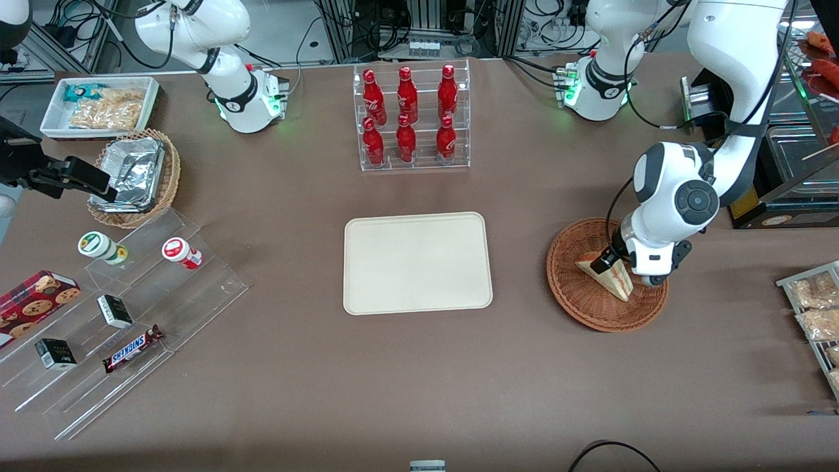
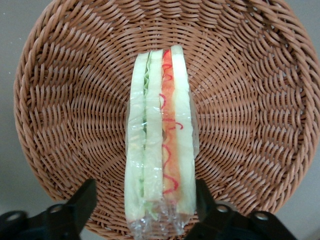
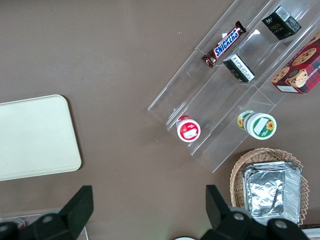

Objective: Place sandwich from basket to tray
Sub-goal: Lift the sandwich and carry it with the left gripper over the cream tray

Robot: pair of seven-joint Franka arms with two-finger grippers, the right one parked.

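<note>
The sandwich (image 1: 617,280), a wrapped wedge of pale bread with red-orange and green layers, lies in the round reddish-brown wicker basket (image 1: 577,298) toward the working arm's end of the table. My left gripper (image 1: 611,264) is above the basket, open, with its fingers still over the wedge. In the left wrist view the sandwich (image 2: 160,135) lies lengthwise on the basket (image 2: 65,110) weave. There the gripper (image 2: 145,202) appears to straddle its wide end from above: one finger (image 2: 205,200) looks close to the bread, the other a little apart. The cream tray (image 1: 417,262) lies flat at the table's middle, with nothing on it.
A clear rack of red bottles (image 1: 411,118) stands farther from the front camera than the tray. Toward the parked arm's end are a stepped acrylic shelf (image 1: 131,308) with snacks, a tan basket of foil containers (image 1: 134,177) and a white bin (image 1: 101,105). Snack packets (image 1: 813,308) lie past the basket at the working arm's end.
</note>
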